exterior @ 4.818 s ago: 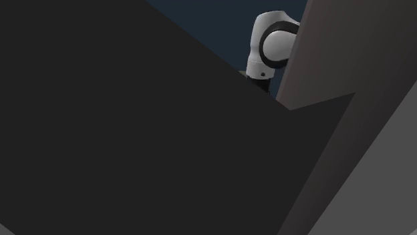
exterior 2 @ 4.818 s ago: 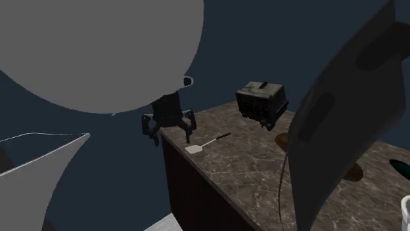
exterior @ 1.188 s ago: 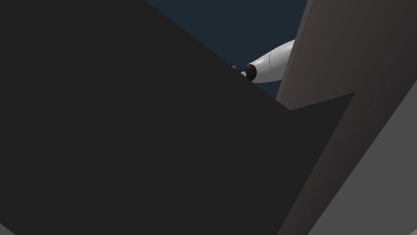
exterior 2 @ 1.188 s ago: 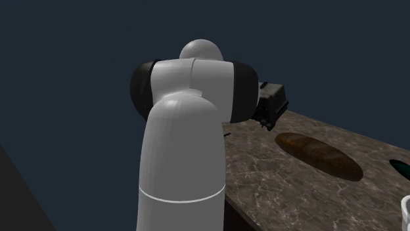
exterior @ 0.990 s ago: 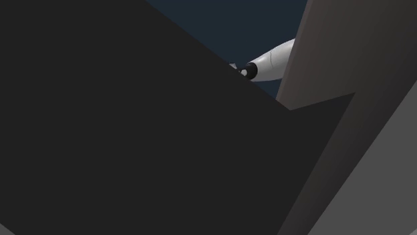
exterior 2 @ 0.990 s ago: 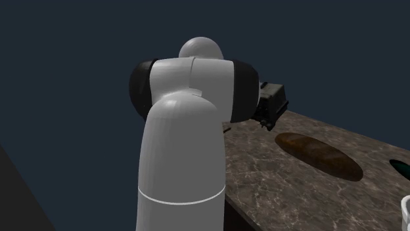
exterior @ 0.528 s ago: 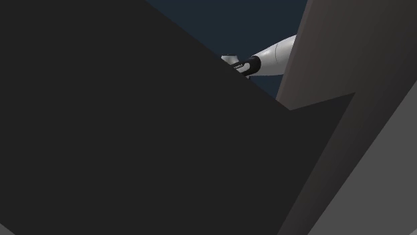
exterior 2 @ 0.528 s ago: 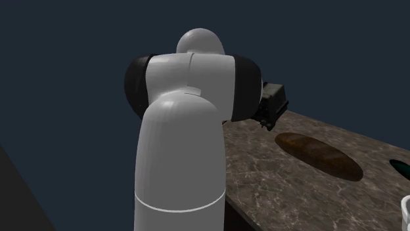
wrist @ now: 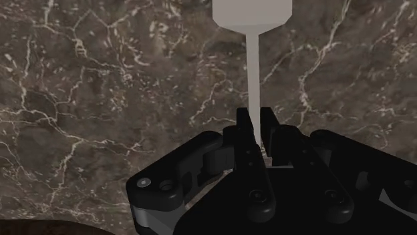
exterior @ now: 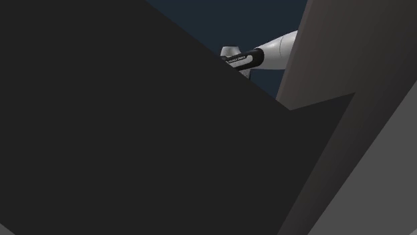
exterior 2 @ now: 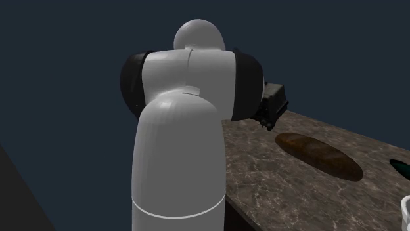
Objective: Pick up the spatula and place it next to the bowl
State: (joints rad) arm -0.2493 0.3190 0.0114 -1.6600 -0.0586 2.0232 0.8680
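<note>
Shoulder view: dark slabs hide most of the scene; my white arm [exterior: 270, 53] shows at 1 o'clock.

Second exterior view: my arm blocks the centre, with the marbled tabletop [exterior 2: 296, 177] at 4 o'clock.

Wrist view: my hand [wrist: 256, 130] is clamped on the pale spatula [wrist: 252, 67], its blade at 12 o'clock. The grasp looks done; carrying it to the bowl remains.

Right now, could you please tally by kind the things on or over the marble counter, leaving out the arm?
Pale spatula, clasped in the pincer: 1
Dark toaster-like appliance: 1
Flat brown oval: 1
Teal item cut by the picture's edge: 1
White item at the corner: 1
Total: 5
</note>
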